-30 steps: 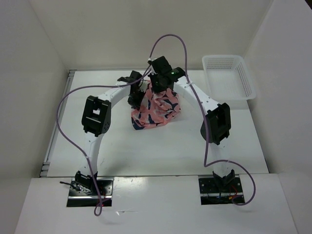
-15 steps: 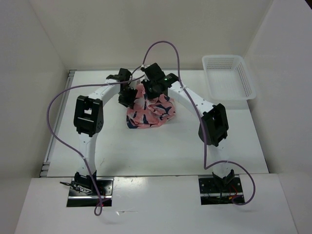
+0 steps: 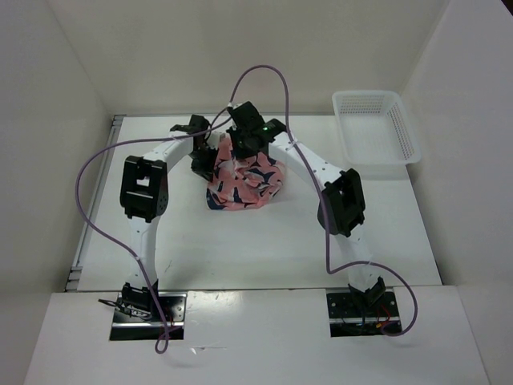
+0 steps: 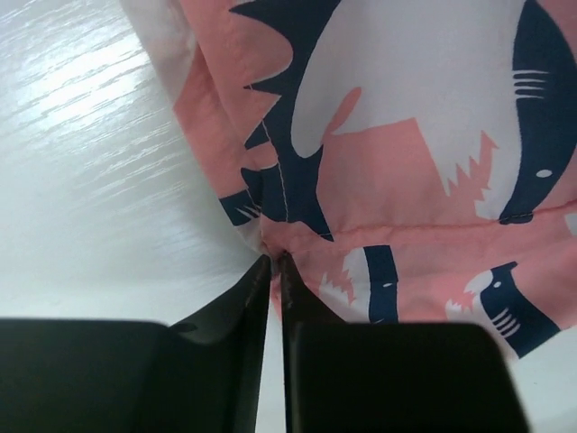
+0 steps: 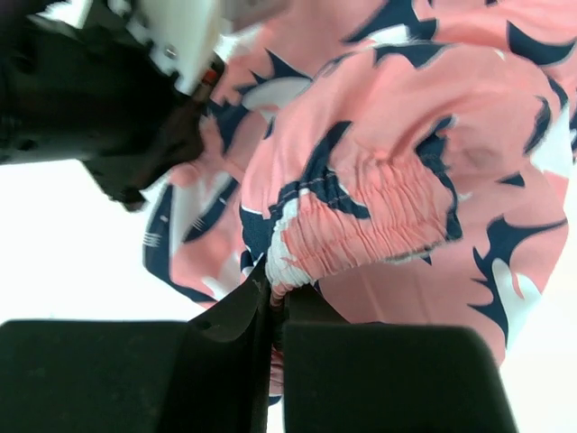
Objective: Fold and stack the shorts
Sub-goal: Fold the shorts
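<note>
left wrist view: black fingers of the left gripper (image 4: 273, 266) are drawn almost together, tips nipping a thin stitched fold of the soft salmon-pink fabric shorts with navy and white print (image 4: 406, 180); the cloth spreads away from the pinch over the glossy white table (image 4: 81, 135).
right wrist view: black fingers of the right gripper (image 5: 275, 290) are pressed together on the gathered elastic waistband edge; the rest of the garment bulges away beyond the tips, with the left arm's dark wrist housing (image 5: 90, 108) close beside it.
top external view: the left gripper is at the left edge of the bunched shorts, the right one at their far side, mid-table; the cloth is heaped, not laid flat.
change noted: over the last second both arms have swung toward the robot's left and the bundle has travelled a little that way with them; it has not flattened out.
white plastic mesh basket (image 3: 377, 132): far right corner, well apart from the shorts.
assessment: judged an arranging step; no fold made yet, nothing stacked.
next requirement: the two grips sit close together, so they likely need to separate along the waistband to draw the cloth flat.
risk: the left pinch holds only a thin fold and could slip under tension.
</note>
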